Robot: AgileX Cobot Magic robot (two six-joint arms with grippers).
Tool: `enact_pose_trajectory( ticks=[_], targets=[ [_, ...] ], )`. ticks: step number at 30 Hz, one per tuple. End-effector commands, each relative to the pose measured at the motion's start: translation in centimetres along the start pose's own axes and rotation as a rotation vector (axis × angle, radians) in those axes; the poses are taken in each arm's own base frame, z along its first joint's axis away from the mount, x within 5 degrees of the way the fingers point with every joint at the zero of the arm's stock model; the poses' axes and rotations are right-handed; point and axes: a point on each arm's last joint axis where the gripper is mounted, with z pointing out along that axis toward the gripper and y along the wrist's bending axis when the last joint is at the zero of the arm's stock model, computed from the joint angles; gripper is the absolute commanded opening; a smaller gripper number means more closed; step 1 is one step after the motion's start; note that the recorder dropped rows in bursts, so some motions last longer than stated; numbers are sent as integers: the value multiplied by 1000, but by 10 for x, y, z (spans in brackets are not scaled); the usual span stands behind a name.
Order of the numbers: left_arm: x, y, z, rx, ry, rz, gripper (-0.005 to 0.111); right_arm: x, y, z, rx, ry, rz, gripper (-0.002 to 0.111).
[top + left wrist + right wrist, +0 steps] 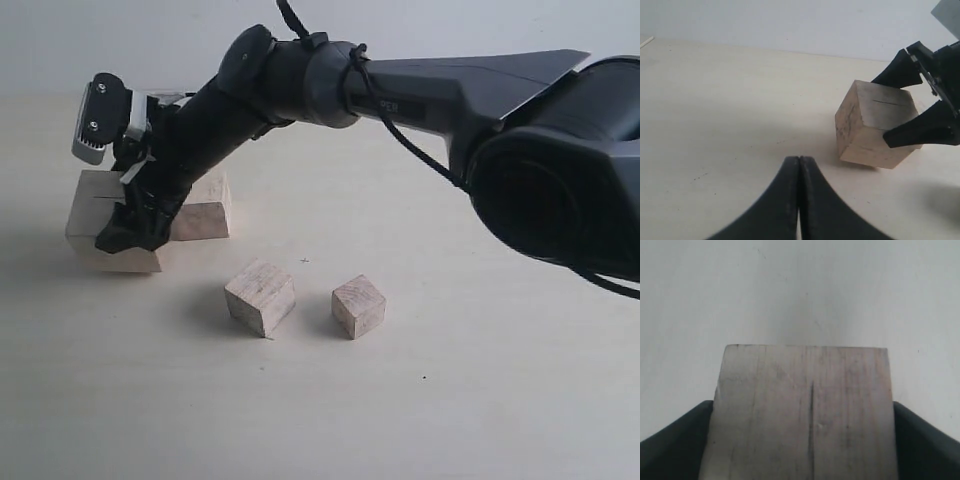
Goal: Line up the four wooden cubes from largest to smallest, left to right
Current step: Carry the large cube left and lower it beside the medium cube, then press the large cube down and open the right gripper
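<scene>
The largest wooden cube (92, 215), with a thin slit on its top face, stands at the far left. My right gripper (135, 215) reaches across and is shut on this cube (802, 405), a black finger (670, 450) against each side. In the left wrist view this cube (870, 130) looks tilted, with a shadow under it, held between the right fingers (920, 132). The second cube (208, 208) sits just behind and to its right. The third cube (260, 297) and the smallest cube (358, 306) lie apart near the middle. My left gripper (799, 161) is shut and empty, short of the big cube.
The pale tabletop (450, 400) runs back to a white wall (150, 40). The right arm's dark body (560, 160) fills the upper right of the exterior view and spans above the table towards the left.
</scene>
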Motion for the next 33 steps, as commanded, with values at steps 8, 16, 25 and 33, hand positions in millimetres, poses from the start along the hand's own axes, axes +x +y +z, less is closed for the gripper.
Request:
enact_pose_trajectory(
  ticks=[8,16,25,33],
  targets=[
    [0,0,0,2,-14,-6,0,31,-33,-42,48,129,118,0],
    [0,0,0,2,-14,-6,0,22,-31,-60,-4,120,85,0],
    [0,0,0,2,-14,-6,0,29,-29,-47,-44,75,102,0],
    [0,0,0,2,-14,-6,0,35,-28,-41,-59,82,81,0]
  ],
)
